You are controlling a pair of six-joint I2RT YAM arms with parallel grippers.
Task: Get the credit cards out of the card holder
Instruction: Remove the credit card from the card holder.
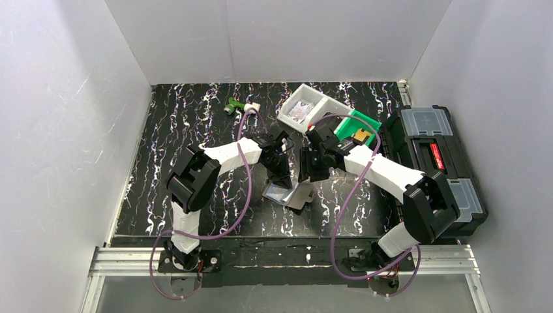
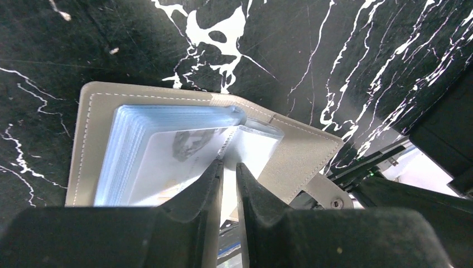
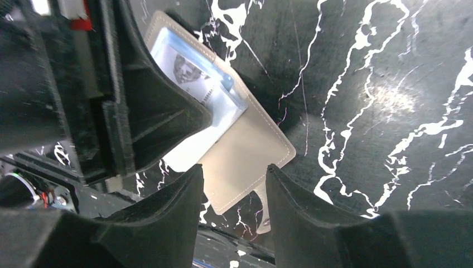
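small flat light grey folding card holder (image 1: 300, 198) lies open on the black white-veined marble-look table (image 1: 182, 143), near the front edge, between the two arms. grey stitched cover (image 2: 89, 139) is flat on the table, and its stack of shiny clear-blue sleeves (image 2: 167, 120) is fanned up. one pale card with a dark print (image 2: 189, 146) shows through the top sleeve and sits inside the holder.

left gripper (image 1: 282, 177) is down on the sleeve side. in the left wrist view its fingers (image 2: 209, 181) are almost together over the sleeve stack, with a thin pale strip in the gap. cannot tell if it actually clamps a sleeve or card.

right gripper (image 3: 234, 170) is spread wide and straddles the bare grey flap (image 3: 245, 151) at its free edge. contact with the flap is unclear.

at the back right are a white plastic bin (image 1: 312, 91) and a green plastic bin (image 1: 365, 122). a black toolbox (image 1: 433, 163) is at the right edge.
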